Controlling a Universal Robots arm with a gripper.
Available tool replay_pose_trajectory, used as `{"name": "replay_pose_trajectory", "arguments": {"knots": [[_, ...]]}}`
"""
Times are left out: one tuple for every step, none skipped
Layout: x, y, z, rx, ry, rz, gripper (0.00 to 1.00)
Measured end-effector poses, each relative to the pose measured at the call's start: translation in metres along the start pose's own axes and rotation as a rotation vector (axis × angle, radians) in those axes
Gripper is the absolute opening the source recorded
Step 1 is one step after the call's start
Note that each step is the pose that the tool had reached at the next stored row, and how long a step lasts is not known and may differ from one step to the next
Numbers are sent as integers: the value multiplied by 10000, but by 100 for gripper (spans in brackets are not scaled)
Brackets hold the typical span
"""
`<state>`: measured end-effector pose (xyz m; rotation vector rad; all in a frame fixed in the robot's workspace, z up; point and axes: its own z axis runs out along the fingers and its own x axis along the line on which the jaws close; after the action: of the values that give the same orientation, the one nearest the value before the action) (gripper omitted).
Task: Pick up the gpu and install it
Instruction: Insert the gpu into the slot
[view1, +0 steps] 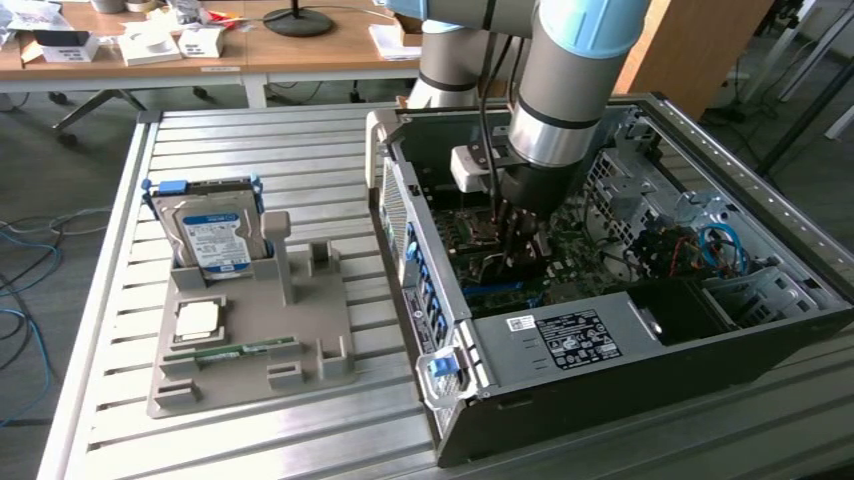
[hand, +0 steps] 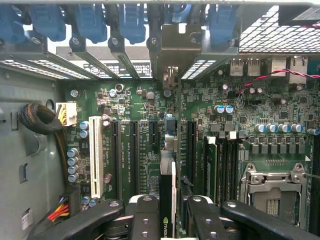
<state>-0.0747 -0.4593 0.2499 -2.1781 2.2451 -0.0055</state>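
In the exterior view, starting at nine o'clock, the slatted metal table (view1: 120, 300) carries a grey holder (view1: 314, 335); at the holder's eleven o'clock a hard drive (view1: 214, 235) with a blue label stands upright in its slot; a square processor chip (view1: 198, 320) lies flat at the holder's nine o'clock; a narrow green memory stick (view1: 247, 350) lies just beside the chip, at its four o'clock; at the holder's three o'clock, apart from it, sits the open computer case (view1: 627, 400); the robot arm (view1: 574, 90) comes in from twelve o'clock and reaches straight down into the case, its tip low over the motherboard (view1: 467, 260).

In the wrist view a black cable bundle (hand: 37, 117) curls along the grey case wall; then comes a white slot (hand: 95, 155) on the green board, then several black slots; the gripper (hand: 171, 210) is clamped on the gpu (hand: 167, 175), its black fingers (hand: 145, 217) against the card's two flat faces; the card is seen edge-on, upright, in line with the black slots and close over the board; whether its lower edge has entered a slot I cannot tell; past it stand the memory slots (hand: 220, 165) and the metal processor socket (hand: 272, 190); a row of blue latches (hand: 90, 22) lines the case's rear openings.
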Motion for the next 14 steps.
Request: {"name": "replay_pose_trajectory", "arguments": {"knots": [[0,0,0,0,0,0,26],[0,-1,0,0,-1,1,26],[0,-3,0,-1,-1,1,26],[0,-5,0,-1,-1,1,26],[0,-6,0,0,-1,2,26],[0,-8,0,0,-1,1,26],[0,-9,0,0,0,1,26],[0,-9,0,0,0,1,26],[0,-9,0,0,0,1,26],[0,-9,1,0,0,1,26],[0,-10,3,-1,2,0,26],[0,-9,4,-2,4,0,26],[0,-9,7,-2,5,0,26],[1,-9,11,-3,5,0,26]]}}
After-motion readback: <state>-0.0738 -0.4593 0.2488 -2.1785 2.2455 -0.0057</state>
